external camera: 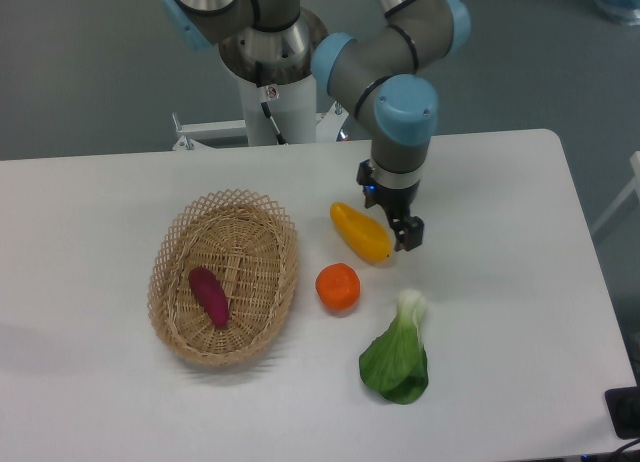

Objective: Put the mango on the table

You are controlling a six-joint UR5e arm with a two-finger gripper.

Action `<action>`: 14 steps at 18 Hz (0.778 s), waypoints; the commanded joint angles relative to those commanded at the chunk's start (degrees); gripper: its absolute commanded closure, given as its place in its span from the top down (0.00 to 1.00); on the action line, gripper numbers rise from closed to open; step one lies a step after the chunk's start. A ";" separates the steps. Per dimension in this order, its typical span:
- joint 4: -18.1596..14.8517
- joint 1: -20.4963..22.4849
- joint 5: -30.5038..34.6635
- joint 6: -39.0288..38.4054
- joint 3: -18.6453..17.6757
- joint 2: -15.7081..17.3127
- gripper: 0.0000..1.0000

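Note:
The mango (361, 232), yellow-orange and elongated, lies flat on the white table (500, 192), slanting from upper left to lower right. My gripper (404, 234) hangs just to its right, close to the fruit's lower end. Nothing sits between the dark fingers. From this view I cannot make out how wide the jaws stand.
A round orange (338, 286) rests just below the mango. A bok choy (398, 356) lies at the front. A wicker basket (226, 276) on the left holds a purple sweet potato (209, 295). The robot's base (270, 92) stands at the back edge.

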 joint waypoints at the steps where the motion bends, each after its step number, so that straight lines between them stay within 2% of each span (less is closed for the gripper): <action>1: 0.00 0.44 0.00 0.09 0.97 -0.62 1.00; 6: -0.87 2.90 -0.09 -0.09 5.89 -2.38 1.00; 11: -4.39 4.04 -0.53 -6.23 11.69 -4.92 1.00; 14: -7.90 4.57 -0.62 -6.77 15.64 -6.24 1.00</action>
